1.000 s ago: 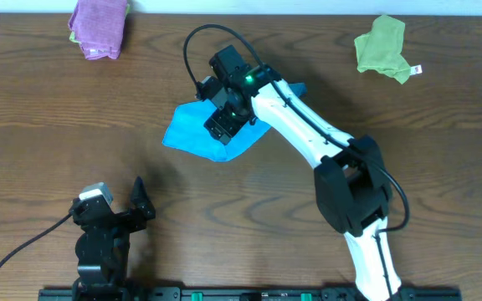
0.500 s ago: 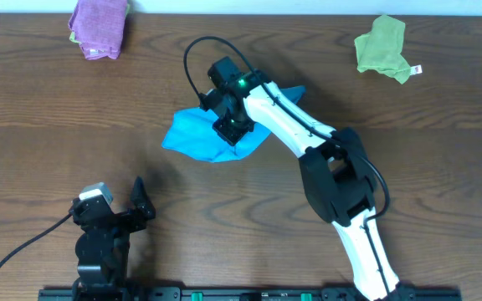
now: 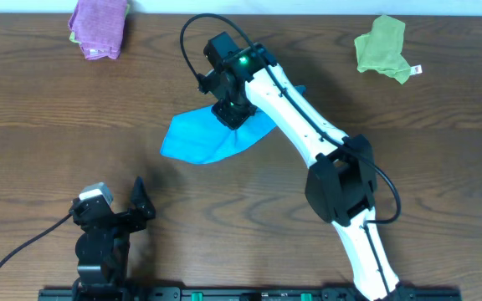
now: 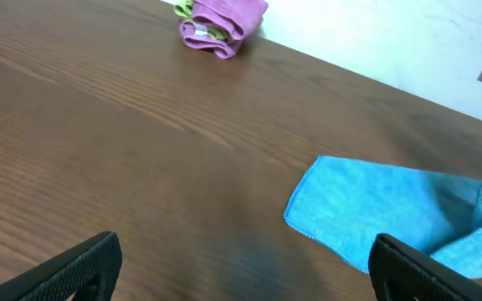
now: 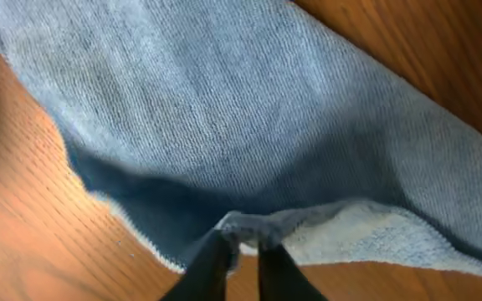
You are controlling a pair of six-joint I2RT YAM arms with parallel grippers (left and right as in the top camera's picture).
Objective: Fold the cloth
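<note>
The sky-blue cloth (image 3: 197, 137) lies in the middle of the wooden table, partly folded, with one edge lifted. My right gripper (image 3: 231, 113) hangs over its right part and is shut on that edge. In the right wrist view the gripper (image 5: 243, 238) pinches a bunched edge of the cloth (image 5: 224, 109) between its dark fingers, and the rest drapes away to the table. In the left wrist view the cloth (image 4: 383, 213) lies flat at the right. My left gripper (image 3: 120, 206) rests near the front left, open with nothing between its fingers (image 4: 82, 263).
A purple cloth (image 3: 99, 25) lies at the back left, seen also in the left wrist view as a purple cloth (image 4: 223, 25). A yellow-green cloth with a white tag (image 3: 383, 48) lies at the back right.
My right gripper has shut on the cloth's edge and risen toward the back. The cloth's left side has stretched out flatter to the left. The left arm has not moved.
</note>
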